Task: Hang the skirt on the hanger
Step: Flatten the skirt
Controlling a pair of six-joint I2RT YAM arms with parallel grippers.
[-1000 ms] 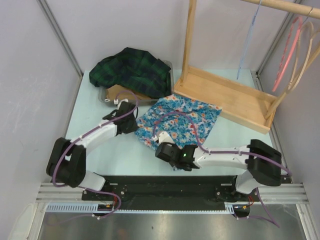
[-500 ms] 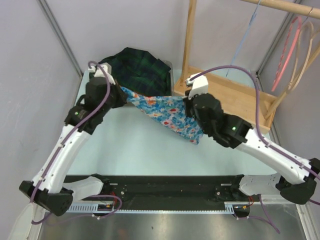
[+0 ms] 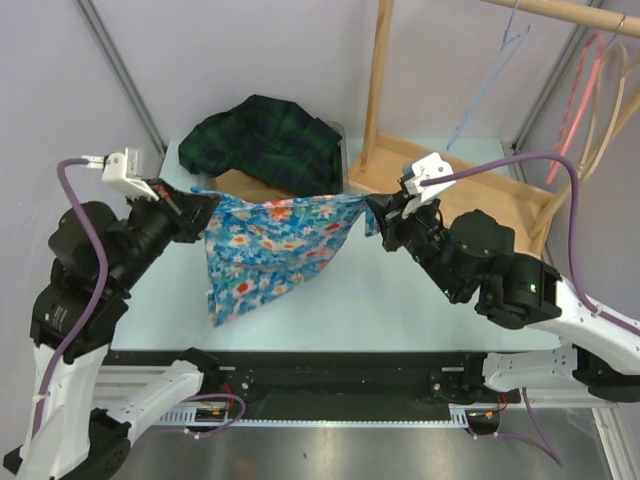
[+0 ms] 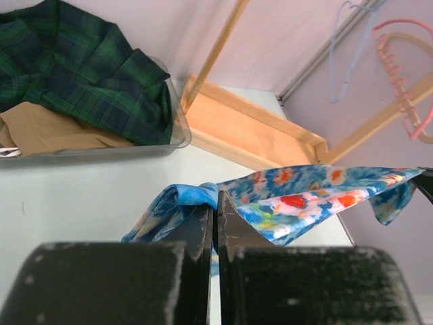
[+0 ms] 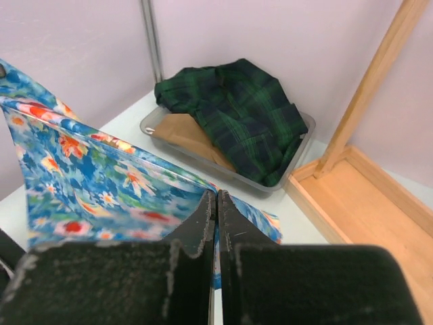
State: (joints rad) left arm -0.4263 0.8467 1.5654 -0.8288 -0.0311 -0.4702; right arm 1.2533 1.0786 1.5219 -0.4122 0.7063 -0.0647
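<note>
Left gripper (image 3: 203, 198) and right gripper (image 3: 374, 210) are each clamped shut on one top corner of the floral skirt (image 3: 268, 245). The skirt hangs taut between them above the table, probably to spread its edge for hanging. The wooden rack (image 3: 378, 100) is just beyond.

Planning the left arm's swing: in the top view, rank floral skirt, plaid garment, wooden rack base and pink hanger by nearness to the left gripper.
1. Floral skirt, pinched in the left gripper.
2. Plaid garment, just behind it.
3. Wooden rack base, across to the right.
4. Pink hanger, far right.
</note>
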